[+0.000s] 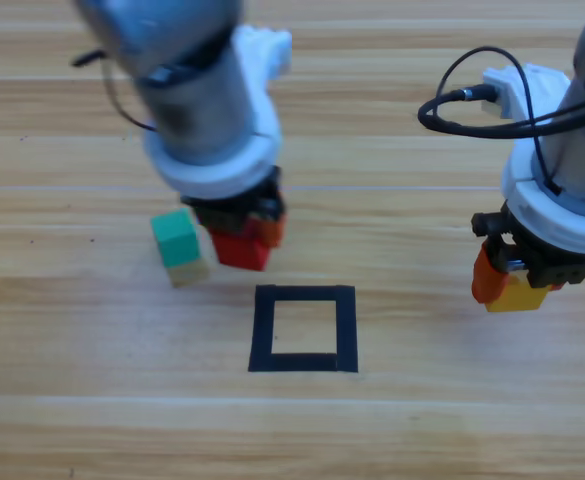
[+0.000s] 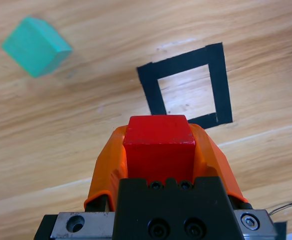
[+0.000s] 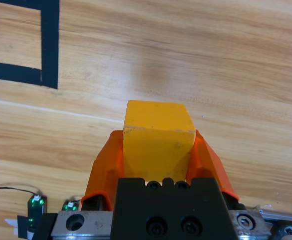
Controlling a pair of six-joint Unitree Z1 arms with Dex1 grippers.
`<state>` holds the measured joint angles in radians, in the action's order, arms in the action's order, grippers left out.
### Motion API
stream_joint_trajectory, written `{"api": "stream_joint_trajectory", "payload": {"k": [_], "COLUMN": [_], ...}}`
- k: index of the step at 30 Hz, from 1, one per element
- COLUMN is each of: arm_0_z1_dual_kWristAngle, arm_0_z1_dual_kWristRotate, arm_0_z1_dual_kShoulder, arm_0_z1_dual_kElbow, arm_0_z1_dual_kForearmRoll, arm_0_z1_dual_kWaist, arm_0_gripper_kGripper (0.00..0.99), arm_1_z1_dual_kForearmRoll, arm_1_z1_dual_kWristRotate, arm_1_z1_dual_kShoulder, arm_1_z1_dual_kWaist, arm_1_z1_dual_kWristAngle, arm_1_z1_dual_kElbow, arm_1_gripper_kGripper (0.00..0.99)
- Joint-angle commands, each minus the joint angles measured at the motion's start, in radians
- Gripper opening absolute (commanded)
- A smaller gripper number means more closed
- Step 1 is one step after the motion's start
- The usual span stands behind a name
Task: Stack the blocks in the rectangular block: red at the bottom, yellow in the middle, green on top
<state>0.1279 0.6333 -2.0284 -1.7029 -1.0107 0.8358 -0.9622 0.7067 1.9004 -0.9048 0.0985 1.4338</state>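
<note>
1. Progress first: nothing stands inside the rectangular outline (image 1: 304, 328) yet, so by our reckoning none of the three placements is done; its bare wooden interior shows in both the high view and the left wrist view.
2. We see the left gripper (image 1: 244, 237) clamped on the red cube (image 1: 240, 249), just beyond the tape outline's upper-left corner in the high view. From the left wrist camera the cube sits squarely between the orange jaws, with the outline ahead of it.
3. We see the right gripper (image 1: 517, 285) clamped on the yellow cube (image 1: 517, 294), well to the right of the outline, waiting with its load.
4. The green cube (image 1: 176, 240) rests on the table (image 1: 92, 400), unheld, to the upper left of the outline and just beside the red cube.
5. What remains, as we judge it: set red inside the outline, yellow on red, then pick up green and top the stack.
</note>
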Motion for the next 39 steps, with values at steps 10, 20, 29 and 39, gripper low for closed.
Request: {"api": "stream_joint_trajectory", "payload": {"k": [10, 20, 29, 39], "arm_0_z1_dual_kWristAngle": [0.025, 0.056, 0.076, 0.087], "arm_0_z1_dual_kWristRotate": [0.287, 0.430, 0.416, 0.378], "arm_0_z1_dual_kShoulder": [-0.260, -0.243, -0.250, -0.248], "arm_0_z1_dual_kElbow": [-0.219, -0.212, -0.162, -0.107], "arm_0_z1_dual_kForearmRoll": [-0.163, -0.117, -0.039, -0.002], "arm_0_z1_dual_kWaist": [0.126, 0.155, 0.166, 0.163], "arm_0_gripper_kGripper": [0.040, 0.041, 0.041, 0.040], "arm_1_z1_dual_kForearmRoll": [-0.007, -0.006, -0.006, -0.004], "arm_1_z1_dual_kWristRotate": [-0.007, -0.018, -0.024, -0.026], "arm_1_z1_dual_kShoulder": [0.057, 0.066, 0.074, 0.085], "arm_1_z1_dual_kWaist": [0.052, 0.052, 0.052, 0.052], "arm_1_z1_dual_kWristAngle": [-0.060, -0.059, -0.057, -0.059], "arm_1_z1_dual_kElbow": [0.008, 0.014, 0.016, 0.019], "arm_1_gripper_kGripper": [0.000, 0.000, 0.000, 0.000]}}
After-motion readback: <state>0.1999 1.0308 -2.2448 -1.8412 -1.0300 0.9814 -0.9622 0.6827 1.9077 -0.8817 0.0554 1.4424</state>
